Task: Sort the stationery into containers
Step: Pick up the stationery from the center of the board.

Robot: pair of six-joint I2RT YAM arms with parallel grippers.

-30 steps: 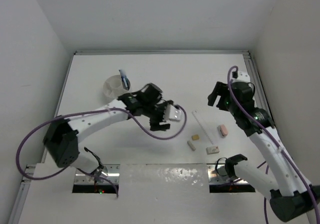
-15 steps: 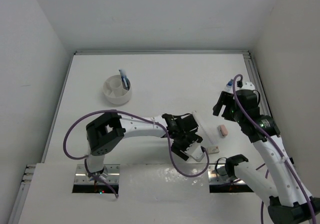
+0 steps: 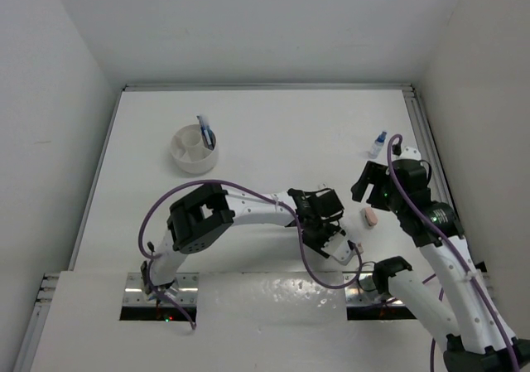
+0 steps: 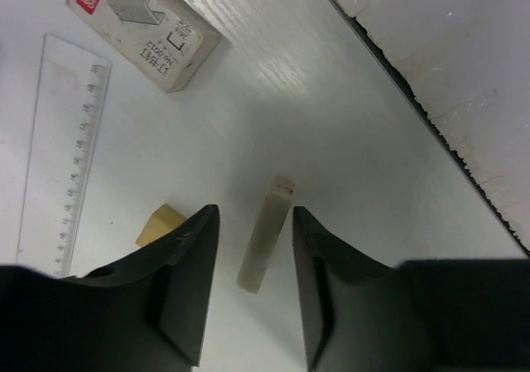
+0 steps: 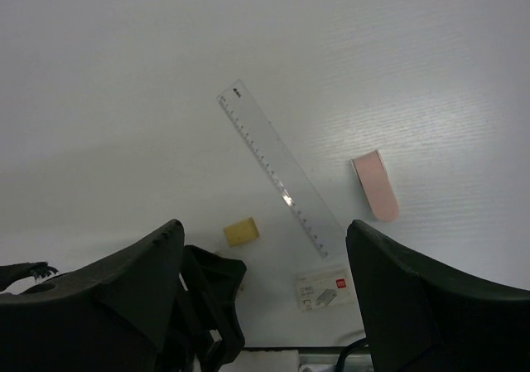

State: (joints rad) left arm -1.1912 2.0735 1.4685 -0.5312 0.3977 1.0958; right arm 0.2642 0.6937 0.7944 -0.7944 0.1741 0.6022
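My left gripper point(image 4: 255, 216) is open and low over the table, its jaws either side of a white eraser point(image 4: 265, 241) without touching it. A tan eraser point(image 4: 159, 224), a clear ruler point(image 4: 62, 152) and a staple box point(image 4: 145, 28) lie beyond it. From above, the left gripper point(image 3: 330, 231) covers these. My right gripper point(image 3: 371, 180) is open and empty, held high over the ruler point(image 5: 281, 173), a pink eraser point(image 5: 374, 186) and the tan eraser point(image 5: 241, 231). The white tub point(image 3: 184, 158) at the back left holds a blue pen point(image 3: 205, 132). A blue-capped bottle point(image 3: 378, 144) stands at the far right.
The pink eraser point(image 3: 369, 215) lies just right of the left gripper. A raised white panel point(image 3: 273, 287) runs along the near table edge, close behind the left gripper. Walls close in the table on three sides.
My left arm has swung from near the tub to the front middle and come down around the white eraser. My right gripper has drawn back toward the near edge, uncovering the bottle.
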